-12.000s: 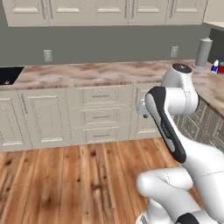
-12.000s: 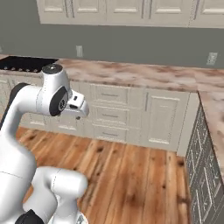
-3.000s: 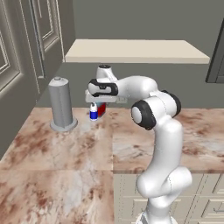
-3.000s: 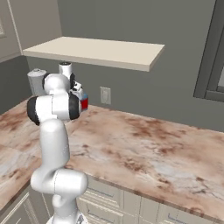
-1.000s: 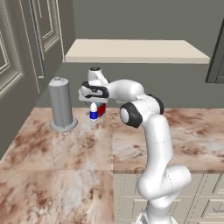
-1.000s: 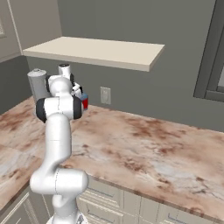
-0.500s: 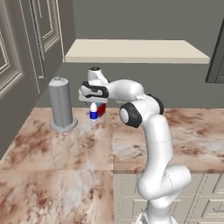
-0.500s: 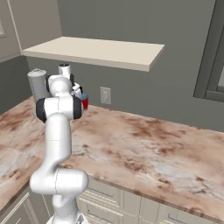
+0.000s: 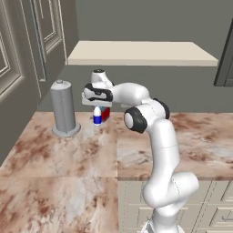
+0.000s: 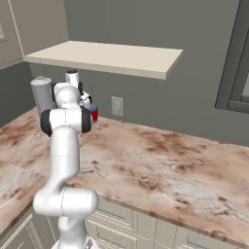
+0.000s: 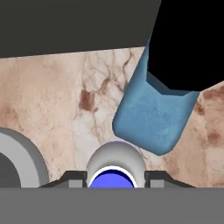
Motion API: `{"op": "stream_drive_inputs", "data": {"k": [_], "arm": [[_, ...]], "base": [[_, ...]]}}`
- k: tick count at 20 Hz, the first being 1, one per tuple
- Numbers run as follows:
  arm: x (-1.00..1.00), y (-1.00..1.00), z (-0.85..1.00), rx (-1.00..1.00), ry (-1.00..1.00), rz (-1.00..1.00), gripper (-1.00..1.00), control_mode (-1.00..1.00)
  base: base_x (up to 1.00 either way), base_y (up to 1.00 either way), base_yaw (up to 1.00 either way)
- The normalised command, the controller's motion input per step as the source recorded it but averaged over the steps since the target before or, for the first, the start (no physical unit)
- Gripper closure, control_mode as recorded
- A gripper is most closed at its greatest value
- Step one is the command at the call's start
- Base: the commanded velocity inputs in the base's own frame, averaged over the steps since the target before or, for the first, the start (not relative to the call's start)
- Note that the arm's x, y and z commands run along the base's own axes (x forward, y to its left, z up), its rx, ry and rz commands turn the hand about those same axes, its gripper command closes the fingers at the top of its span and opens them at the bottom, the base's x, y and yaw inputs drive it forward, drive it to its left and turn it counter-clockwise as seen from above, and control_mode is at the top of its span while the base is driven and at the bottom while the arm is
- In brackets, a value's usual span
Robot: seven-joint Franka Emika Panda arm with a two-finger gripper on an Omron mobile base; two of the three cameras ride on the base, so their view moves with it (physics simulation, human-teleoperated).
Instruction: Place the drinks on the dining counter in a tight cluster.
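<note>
Fingertips (image 11: 74, 177) flank the white cap of the small blue-and-white bottle (image 11: 115, 168) at the bottom centre of the hand view; we judge the gripper (image 9: 97, 107) clamped on it from above. It stands upright at centre-left of the left base view on the marbled counter (image 9: 82, 159), touching the red-and-blue container (image 9: 105, 114).

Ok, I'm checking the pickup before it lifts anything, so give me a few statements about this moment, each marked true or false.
1. The gripper is right above the small blue-and-white bottle. True.
2. The bottle lies on its side. False: it stands upright on the counter.
3. A red-and-blue container stands beside the bottle. True.
4. The tall grey cylinder is on the shelf. False: it stands on the counter, left of the bottle.
5. The bottle has a black cap. False: the cap is white.
</note>
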Motion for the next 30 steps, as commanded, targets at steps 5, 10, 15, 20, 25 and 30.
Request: {"op": "stream_drive_inputs", "data": {"k": [5,10,15,20,25,30], "arm": [[-0.07,-0.08,0.00,0.00,0.00,-0.02,1.00,-1.00],[-0.44,-0.20,0.00,0.03,-0.10,-0.03,1.00,-1.00],[-0.34,-0.07,0.00,0.03,-0.07,0.00,1.00,-1.00],[-0.11,0.00,-0.20,0.04,-0.10,0.00,1.00,-1.00],[-0.31,-0.03,0.08,0.03,-0.06,0.00,1.00,-1.00],[-0.36,-0.24,0.50,0.01,0.00,0.00,1.00,-1.00]], "base": [[0.00,0.00,0.00],[0.00,0.00,0.00],[0.00,0.00,0.00],[0.00,0.00,0.00],[0.00,0.00,0.00],[0.00,0.00,0.00]]}}
